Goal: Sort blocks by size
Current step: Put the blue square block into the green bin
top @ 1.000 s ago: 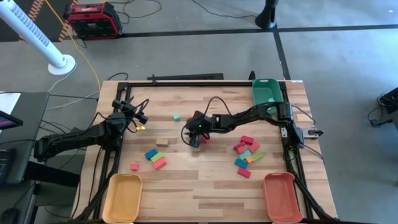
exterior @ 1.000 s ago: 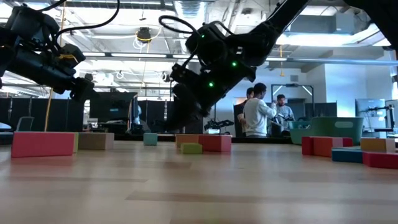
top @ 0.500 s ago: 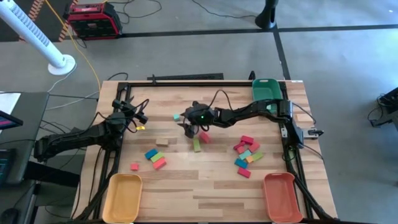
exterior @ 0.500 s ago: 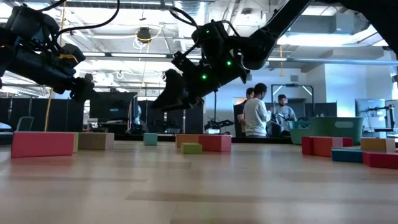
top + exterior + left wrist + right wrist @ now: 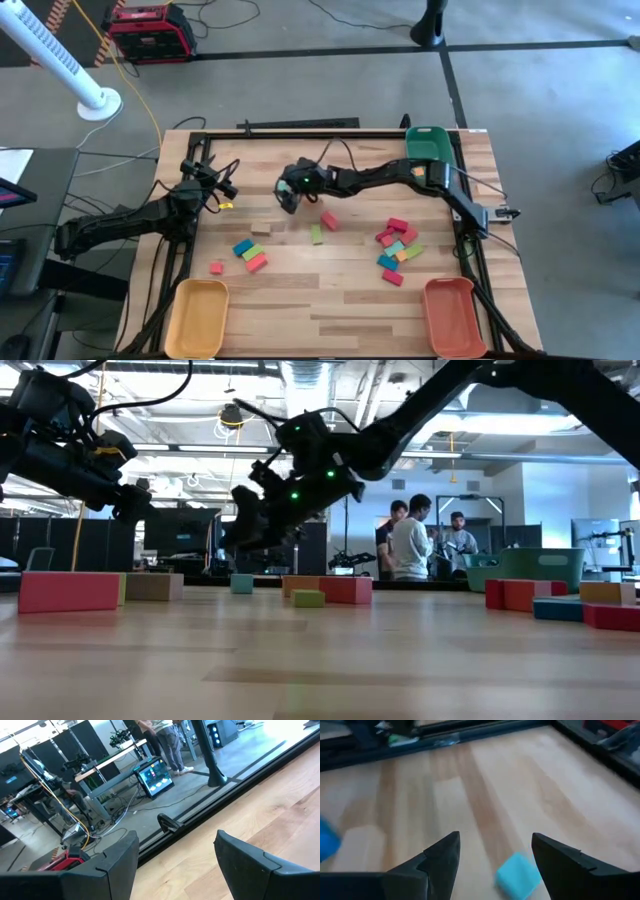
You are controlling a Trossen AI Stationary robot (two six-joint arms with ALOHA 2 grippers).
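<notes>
- In the high view, most blocks are scattered low in the frame: a cluster (image 5: 398, 247) at lower right, a few (image 5: 248, 252) at lower left.
- The right gripper (image 5: 288, 198), fingers apart and empty, is held mid-frame over a small teal block (image 5: 518, 874).
- The left gripper (image 5: 222, 188) is parked at mid-left, also spread open.

The right gripper (image 5: 288, 196) hangs over the table (image 5: 330, 300) near its middle, fingers spread, just right of a small cube (image 5: 518, 874). A tan block (image 5: 261, 228) lies nearer the front than the cube, with two blocks (image 5: 320, 227) to its right. A cluster of blocks (image 5: 397, 249) lies farther right, another group (image 5: 247, 252) front-left. The left gripper (image 5: 222, 188) waits at the left edge, fingers apart.
</notes>
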